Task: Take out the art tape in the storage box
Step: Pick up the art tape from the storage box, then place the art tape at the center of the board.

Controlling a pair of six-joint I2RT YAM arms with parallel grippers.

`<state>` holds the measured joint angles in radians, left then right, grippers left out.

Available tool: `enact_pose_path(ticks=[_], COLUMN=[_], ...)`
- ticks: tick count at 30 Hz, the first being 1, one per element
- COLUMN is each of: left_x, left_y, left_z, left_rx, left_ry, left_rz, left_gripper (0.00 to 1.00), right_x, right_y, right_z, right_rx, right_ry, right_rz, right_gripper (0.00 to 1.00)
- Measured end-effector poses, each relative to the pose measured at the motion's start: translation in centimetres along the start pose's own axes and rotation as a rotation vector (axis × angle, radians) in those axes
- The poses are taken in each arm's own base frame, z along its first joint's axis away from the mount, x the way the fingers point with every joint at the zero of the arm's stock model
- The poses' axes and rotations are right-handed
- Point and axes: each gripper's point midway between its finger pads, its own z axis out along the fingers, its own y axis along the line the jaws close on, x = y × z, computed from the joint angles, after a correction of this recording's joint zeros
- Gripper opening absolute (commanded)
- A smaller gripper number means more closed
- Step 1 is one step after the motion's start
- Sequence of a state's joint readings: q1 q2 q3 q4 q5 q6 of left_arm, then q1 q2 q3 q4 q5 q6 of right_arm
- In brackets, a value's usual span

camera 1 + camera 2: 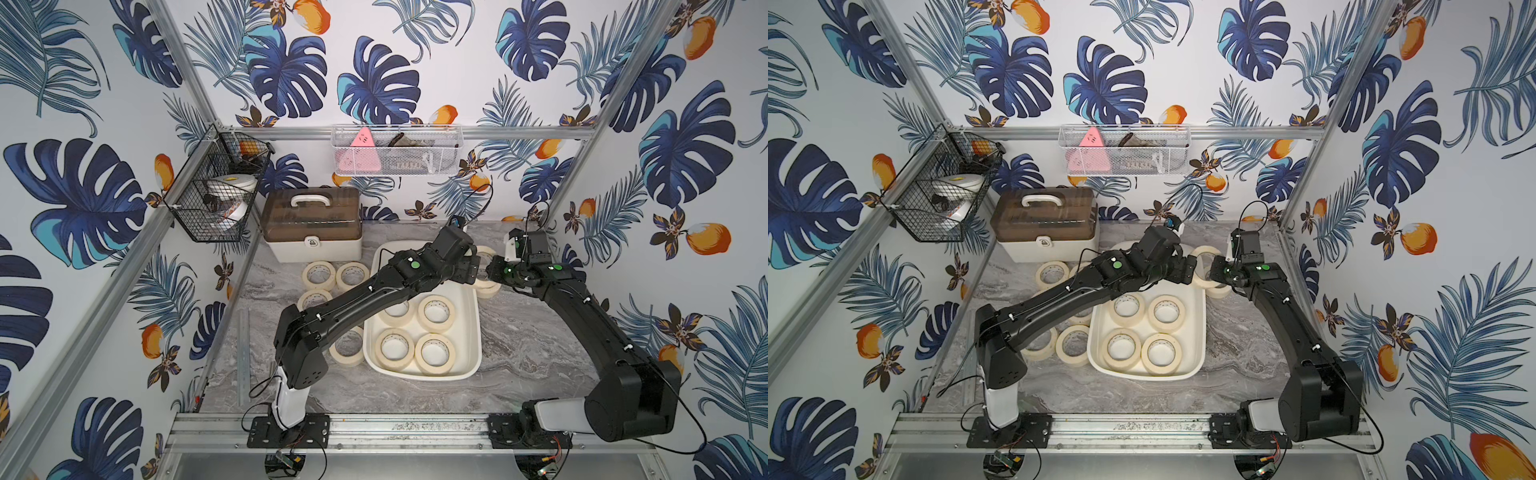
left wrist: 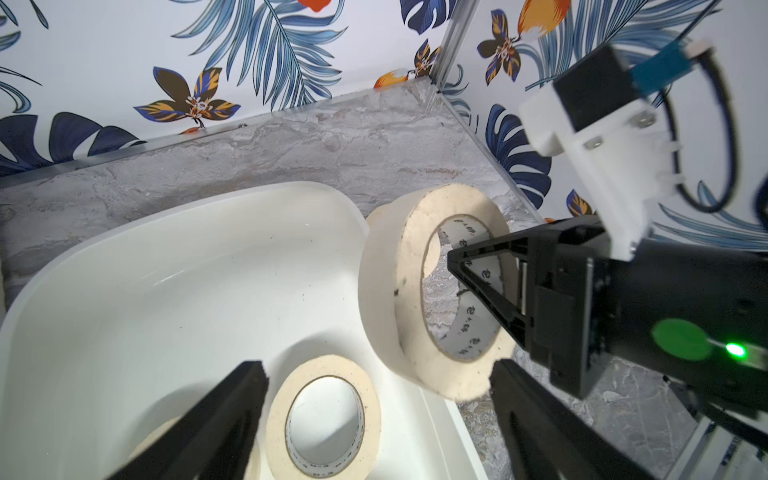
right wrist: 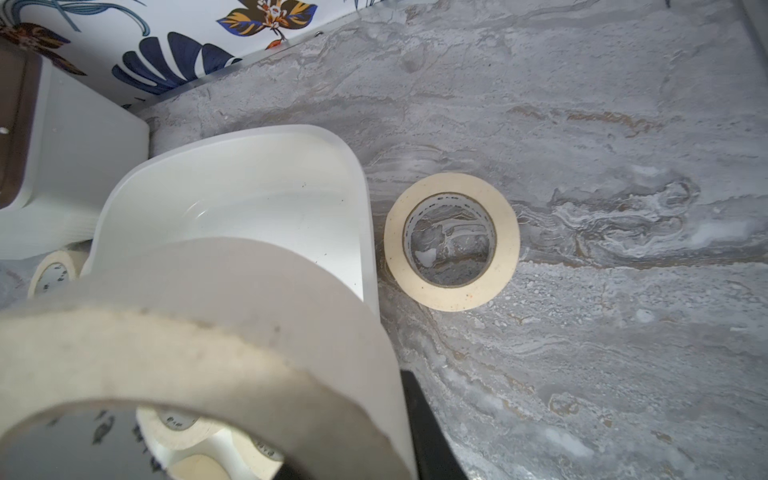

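One art tape roll [image 2: 382, 270] held beside the storage box [image 2: 266, 188]
Right fingers [image 2: 457, 257] clamp its wall, one inside the core; left fingers [image 2: 232, 407] stand wide apart just beside it.

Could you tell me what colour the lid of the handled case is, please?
The lid is translucent brown, clearest in a top view.
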<state>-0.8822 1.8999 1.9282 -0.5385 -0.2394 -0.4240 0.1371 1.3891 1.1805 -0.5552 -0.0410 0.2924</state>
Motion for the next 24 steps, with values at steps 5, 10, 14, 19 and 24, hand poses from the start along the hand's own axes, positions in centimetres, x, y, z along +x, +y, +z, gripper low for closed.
enact_pose_path(ticks=[5,10,14,19,24], left_x=[-1.1,-0.9,0.2,1.5,2.3], left_y=[1.2,3.2,5.1,7.3,8.7], left_z=[-2.4,-4.2,-5.0,-5.6,-6.4], left_rx=[0.007,-0.014,-0.043,-0.08,-0.096], left_ry=[-0.031,-0.039,-0.023,0.001,0.013], left_rz=[-0.02,-0.055,-0.072,-0.109,-0.142], left_gripper=[0.95,0.96,0.96,0.96,0.96], right_x=[-1.2,-2.7,-3.7,-4.2,-4.5], right_y=[-1.9,-6.0,-10.2,-14.7,-17.5], right_z=[0.9,1.7,2.6,3.9,5.9], right_rx=[0.109,0.271,0.365,0.44,0.479], right_ry=[-0.024,-0.061,-0.071,-0.072,-0.052], right_rz=[0.022,0.097,0.198,0.3,0.344], right_gripper=[0.0,0.0,0.0,0.0,0.0])
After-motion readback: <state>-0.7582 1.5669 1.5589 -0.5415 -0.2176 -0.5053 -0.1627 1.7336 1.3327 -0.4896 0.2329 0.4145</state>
